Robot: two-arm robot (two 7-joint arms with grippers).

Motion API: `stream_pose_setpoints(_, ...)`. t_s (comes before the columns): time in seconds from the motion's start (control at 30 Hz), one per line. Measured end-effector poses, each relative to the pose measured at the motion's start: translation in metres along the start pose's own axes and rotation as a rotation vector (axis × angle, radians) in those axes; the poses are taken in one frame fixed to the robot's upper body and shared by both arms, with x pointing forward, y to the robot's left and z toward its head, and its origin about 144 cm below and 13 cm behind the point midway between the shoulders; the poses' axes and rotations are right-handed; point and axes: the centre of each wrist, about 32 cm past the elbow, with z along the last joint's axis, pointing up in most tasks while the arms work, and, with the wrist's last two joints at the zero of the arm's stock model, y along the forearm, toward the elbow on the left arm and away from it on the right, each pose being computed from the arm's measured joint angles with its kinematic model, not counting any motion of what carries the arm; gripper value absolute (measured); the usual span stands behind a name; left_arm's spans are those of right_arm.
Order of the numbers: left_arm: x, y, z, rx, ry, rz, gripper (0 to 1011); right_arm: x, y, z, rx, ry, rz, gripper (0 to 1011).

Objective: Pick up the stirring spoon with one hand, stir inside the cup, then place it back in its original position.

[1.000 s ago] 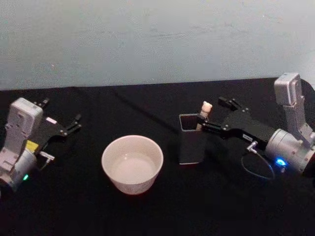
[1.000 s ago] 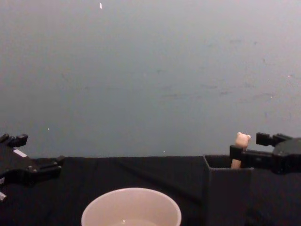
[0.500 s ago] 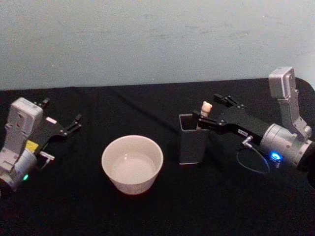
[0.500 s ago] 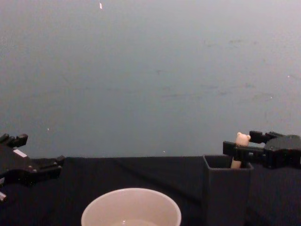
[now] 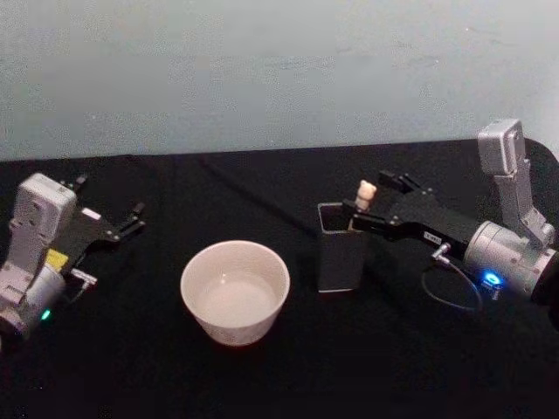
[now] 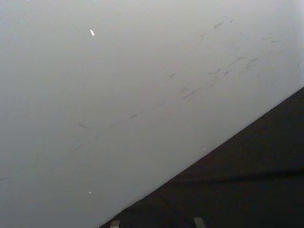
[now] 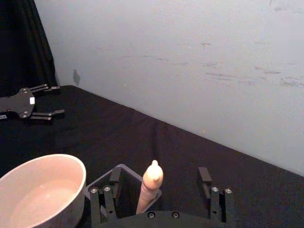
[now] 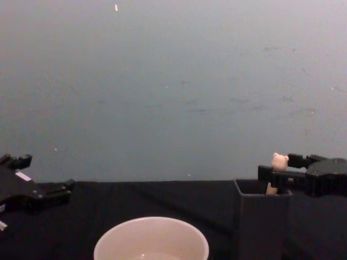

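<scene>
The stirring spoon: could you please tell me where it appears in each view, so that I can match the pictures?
Head view: stirring spoon right of centre, standing in the dark holder.
Chest view: spoon at lower right, poking above the holder's rim.
Right wrist view: spoon close up, between the open jaws of the right gripper.
Left wrist view: faces the wall and black table.
Shared landmark: the dark holder.

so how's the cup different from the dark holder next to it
The cup is round, cream-white and wide; the holder is square, dark grey, narrower and taller. The holder has the stirring spoon standing in it; the cup has no spoon. The open right gripper straddles the spoon's handle at the holder; the open left gripper is parked apart from the cup. Both stand upright and open-topped on the black table.
</scene>
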Motion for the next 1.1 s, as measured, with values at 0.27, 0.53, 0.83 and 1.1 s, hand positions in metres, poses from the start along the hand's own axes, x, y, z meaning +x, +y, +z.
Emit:
stream_pose_setpoints(0.27, 0.0000, 0.0000, 0.0000, 0.000, 0.000, 0.000, 1001, 0.0001, -0.0003, 0.0004, -0.013, 0.008, 0.015, 1003)
stream_pose_setpoints(0.53, 0.0000, 0.0000, 0.0000, 0.000, 0.000, 0.000, 1001, -0.0001, -0.0006, 0.0006, -0.015, 0.008, 0.017, 1003)
stream_pose_setpoints(0.83, 0.0000, 0.0000, 0.0000, 0.000, 0.000, 0.000, 1001, -0.0003, -0.0005, 0.0005, -0.014, 0.008, 0.017, 1003)
stream_pose_setpoints(1.1, 0.0000, 0.0000, 0.0000, 0.000, 0.000, 0.000, 1001, -0.0002, -0.0005, 0.0005, -0.013, 0.008, 0.016, 982)
